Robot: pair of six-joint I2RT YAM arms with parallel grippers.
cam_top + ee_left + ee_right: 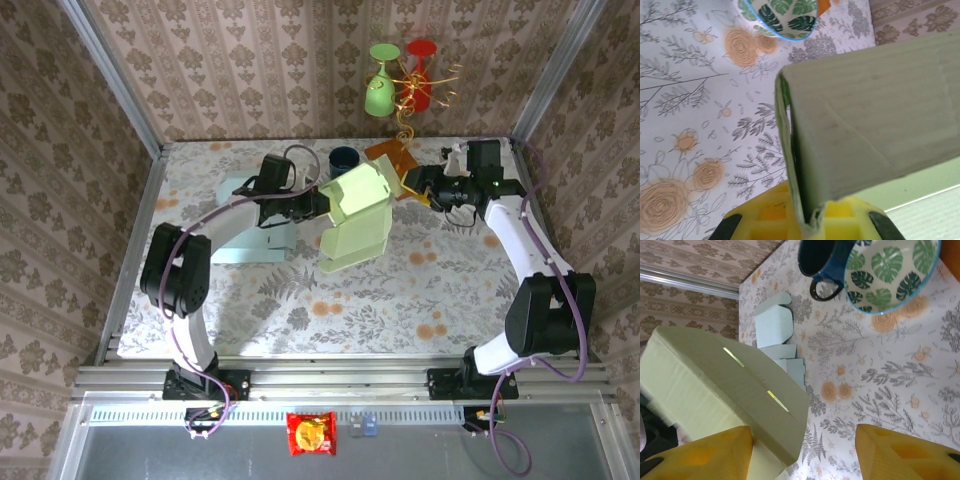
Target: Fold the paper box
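Note:
A pale green paper box (355,215) hangs partly folded above the middle of the table. My left gripper (322,203) is at its left edge. In the left wrist view one thin wall of the box (865,115) is pinched between the yellow fingers (765,220), so that gripper (810,220) is shut on it. My right gripper (408,186) stands at the box's upper right corner. Its yellow fingers (700,455) are spread wide, the gripper (802,455) is open, and the box's folded side (715,385) reaches in beside the left finger.
A flat light blue paper sheet (250,240) lies under the left arm. A dark blue mug (822,260), a leaf-patterned bowl (890,270) and an orange piece (392,158) sit at the back. Green and red glasses (395,80) hang on the back wall.

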